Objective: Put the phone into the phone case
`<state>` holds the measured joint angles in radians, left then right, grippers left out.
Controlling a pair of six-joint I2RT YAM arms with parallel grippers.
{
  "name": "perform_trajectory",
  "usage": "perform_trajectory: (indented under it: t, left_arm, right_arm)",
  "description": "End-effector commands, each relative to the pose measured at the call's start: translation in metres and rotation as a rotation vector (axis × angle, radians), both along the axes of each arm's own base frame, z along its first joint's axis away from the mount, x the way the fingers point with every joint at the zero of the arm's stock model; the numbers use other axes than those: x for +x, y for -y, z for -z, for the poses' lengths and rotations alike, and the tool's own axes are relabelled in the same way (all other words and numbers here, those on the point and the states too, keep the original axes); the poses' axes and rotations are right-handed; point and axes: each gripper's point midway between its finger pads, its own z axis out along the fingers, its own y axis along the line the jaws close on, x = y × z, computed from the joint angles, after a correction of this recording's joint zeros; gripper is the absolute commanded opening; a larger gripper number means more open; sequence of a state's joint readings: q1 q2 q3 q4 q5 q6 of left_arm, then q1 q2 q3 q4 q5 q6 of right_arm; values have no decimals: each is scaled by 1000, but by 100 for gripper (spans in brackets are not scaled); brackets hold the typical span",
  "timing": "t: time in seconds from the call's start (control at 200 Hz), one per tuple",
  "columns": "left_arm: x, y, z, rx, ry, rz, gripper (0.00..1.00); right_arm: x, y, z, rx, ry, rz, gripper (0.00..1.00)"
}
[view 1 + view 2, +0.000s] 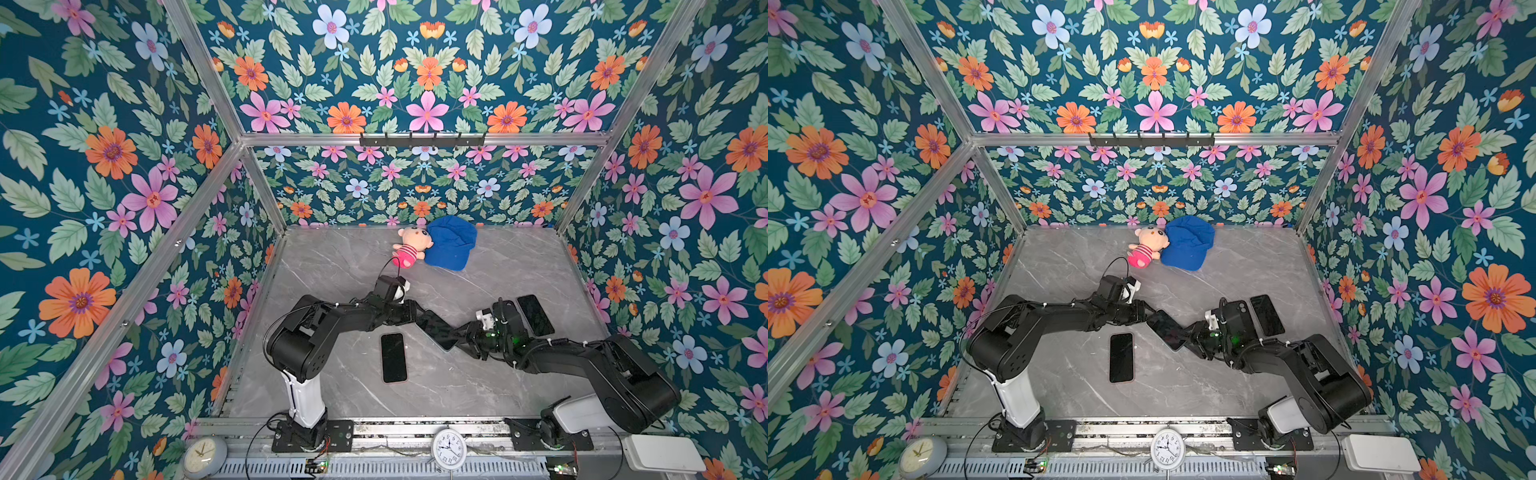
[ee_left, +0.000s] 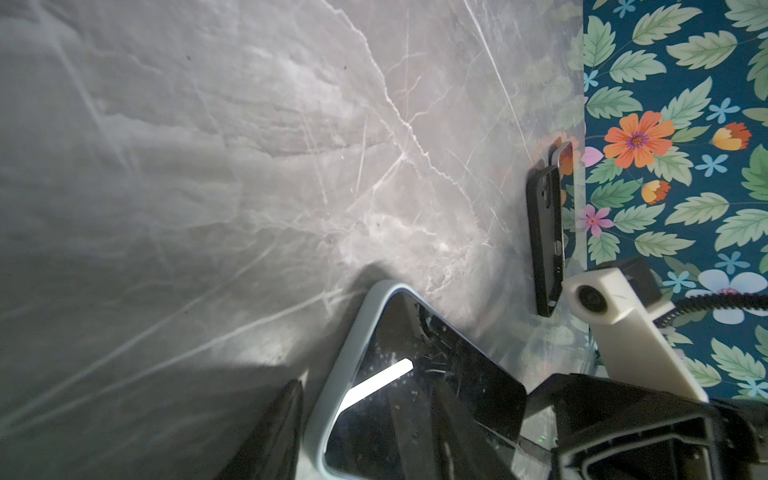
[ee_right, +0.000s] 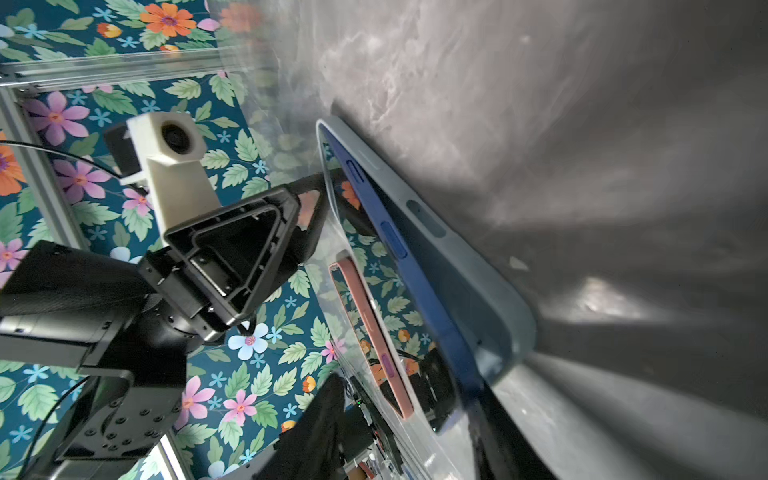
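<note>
A blue phone (image 3: pixel 399 249) sits in a pale grey-blue phone case (image 3: pixel 478 291) and lies on the marble table, between both arms in both top views (image 1: pixel 436 330) (image 1: pixel 1167 330). My left gripper (image 2: pixel 361 399) is partly open at the cased end, one finger behind the case and one across the dark screen; it comes in from the left (image 1: pixel 419 318). My right gripper (image 3: pixel 411 407) straddles the opposite end with its fingers apart, and a gap shows beside the glass. It comes in from the right (image 1: pixel 459 336).
A pink-edged phone (image 1: pixel 393 357) lies flat near the front middle. A dark phone (image 1: pixel 535 315) and a black case (image 1: pixel 1237 311) lie by the right wall. A plush doll (image 1: pixel 409 247) and a blue cap (image 1: pixel 451 243) rest at the back.
</note>
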<state>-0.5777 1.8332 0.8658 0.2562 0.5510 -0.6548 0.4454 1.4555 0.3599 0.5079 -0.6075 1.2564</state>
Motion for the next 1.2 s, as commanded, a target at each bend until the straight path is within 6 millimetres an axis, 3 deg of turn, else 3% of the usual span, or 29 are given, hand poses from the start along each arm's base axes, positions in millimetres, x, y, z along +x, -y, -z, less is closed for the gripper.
perform_trajectory:
  t: [0.0,0.365,0.485,0.6,0.76,0.92,1.05,1.195]
  left_arm:
    - [0,0,-3,-6,9,1,52]
    - [-1,0,-4,-8,13,2,52]
    - [-1,0,-4,-9,14,3,52]
    - [-3,0,-6,-17,10,7,52]
    - [-9,-9,-18,19,4,-3,53]
    - [-22,-17,-16,68,-34,17,56]
    - [-17,-14,-13,83,-34,44,56]
    - [-10,-4,-7,86,-43,79,56]
  right_arm:
    - [-5,1,9,-35,-54,-10,48]
    - [-15,7,10,-144,-161,-26,50]
    - [-16,7,8,-171,-194,-41,55]
    - [-18,6,0,-200,-188,-72,61]
    - [-21,15,-10,-293,-104,-144,62]
    - [-27,30,-6,-454,-38,-221,53]
    - [-30,17,-4,-450,-41,-197,52]
    - [-31,12,3,-438,-107,-108,45]
